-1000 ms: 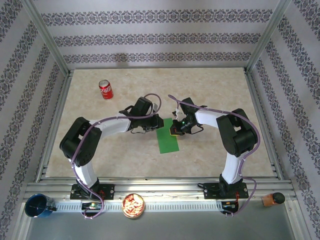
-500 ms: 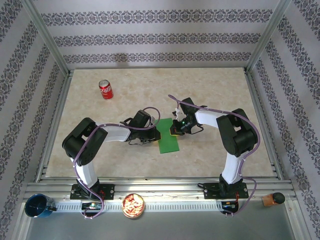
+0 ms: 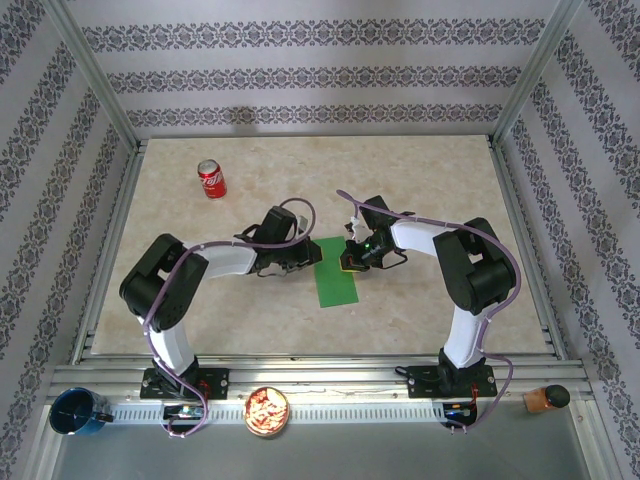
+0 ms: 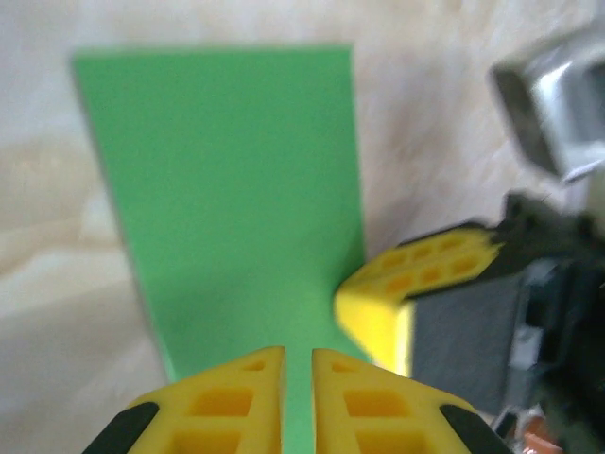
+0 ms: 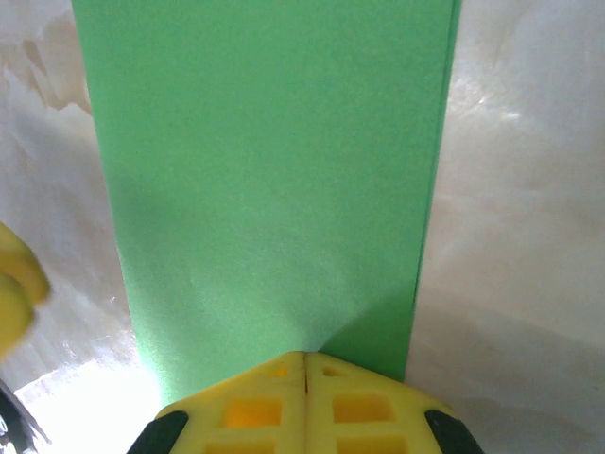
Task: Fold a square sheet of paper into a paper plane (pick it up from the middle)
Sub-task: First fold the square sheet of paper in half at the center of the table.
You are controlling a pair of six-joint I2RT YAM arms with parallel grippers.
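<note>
The sheet of paper [image 3: 336, 274] lies flat near the middle of the table [image 3: 430, 180]. It is a narrow bright green rectangle, its long sides running roughly from 12 to 6 o'clock in the top view. It is smooth and unmarked in both wrist views [image 4: 227, 189] [image 5: 274, 170].

The right gripper [image 3: 350, 259] sits at the paper's 1 o'clock, over the right long edge near the far end. In its own view the two yellow fingers [image 5: 274, 402] are pressed tight together with nothing between them. Their shadow meets the tips on the green, so they seem to rest on the sheet.

The left gripper [image 3: 311, 257] is at the paper's 10 o'clock, just beside the left long edge and pointing toward 3 o'clock. Its fingers [image 4: 236, 397] stand almost together, with only a thin slit between them and nothing gripped that I can make out. The paper stretches away beyond them, and the right gripper's yellow fingertips [image 4: 416, 284] show at 3 o'clock in that view.

Farther out, a red can [image 3: 211, 178] stands upright at the table's 10 o'clock, well apart from the paper. Along the front rail are a blue cup [image 3: 75, 412] at 8 o'clock, a round tin [image 3: 267, 410] at 7 o'clock and a small brown pot [image 3: 545, 398] at 4 o'clock.
</note>
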